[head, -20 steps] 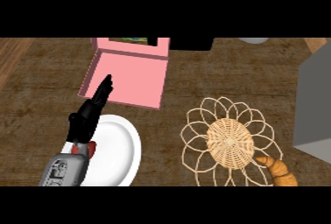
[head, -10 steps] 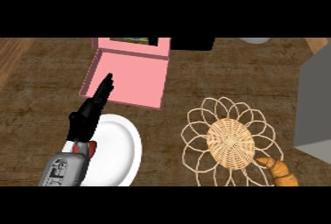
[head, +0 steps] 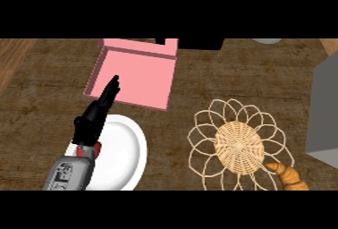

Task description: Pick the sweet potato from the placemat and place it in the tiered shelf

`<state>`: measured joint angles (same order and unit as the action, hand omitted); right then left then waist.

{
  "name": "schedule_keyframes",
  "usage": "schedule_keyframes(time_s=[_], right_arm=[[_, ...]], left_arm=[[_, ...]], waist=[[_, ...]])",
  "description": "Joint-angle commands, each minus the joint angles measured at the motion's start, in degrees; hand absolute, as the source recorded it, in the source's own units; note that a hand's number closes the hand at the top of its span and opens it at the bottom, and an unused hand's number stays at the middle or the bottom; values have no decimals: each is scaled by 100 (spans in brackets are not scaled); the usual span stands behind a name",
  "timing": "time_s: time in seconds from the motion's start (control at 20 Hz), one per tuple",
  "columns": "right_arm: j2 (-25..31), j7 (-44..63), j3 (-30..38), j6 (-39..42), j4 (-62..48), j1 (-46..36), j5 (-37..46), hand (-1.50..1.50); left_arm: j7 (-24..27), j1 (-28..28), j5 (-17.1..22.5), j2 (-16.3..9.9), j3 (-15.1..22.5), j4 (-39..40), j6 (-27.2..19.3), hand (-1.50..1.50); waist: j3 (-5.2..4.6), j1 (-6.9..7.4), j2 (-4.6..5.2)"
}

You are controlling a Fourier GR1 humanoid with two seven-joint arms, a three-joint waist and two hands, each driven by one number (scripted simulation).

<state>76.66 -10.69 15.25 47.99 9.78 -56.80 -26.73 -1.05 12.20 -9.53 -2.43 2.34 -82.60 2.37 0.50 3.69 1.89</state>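
Observation:
A woven, flower-shaped placemat (head: 234,139) lies on the dark wood counter at the right. On its lower right edge sits an orange-brown sweet potato (head: 289,175), partly cut off by the view's lower edge. The pink tiered shelf (head: 135,74) stands at the upper middle. My left hand (head: 99,108) rises from the lower left with straight fingers, its tips over the shelf's left front edge, holding nothing. No right hand shows in the head view.
A white plate (head: 122,152) lies under my left forearm at the lower left. A grey block (head: 325,112) fills the right edge. A dark object (head: 198,43) sits behind the shelf at the top.

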Motion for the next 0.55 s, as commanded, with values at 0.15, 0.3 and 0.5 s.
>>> schedule_keyframes(time_s=[0.15,0.3,0.5], right_arm=[[249,-164,-182,402,24,335,273,-150],[376,-248,-268,390,166,414,399,-150],[378,-273,-202,543,96,517,351,-150]], left_arm=[[81,39,43,-12,-24,24,42,0],[57,95,-1,-21,-8,-47,10,0],[-5,-4,49,-5,-44,-73,-1,0]], waist=[[43,4,82],[70,26,109],[87,19,80]])
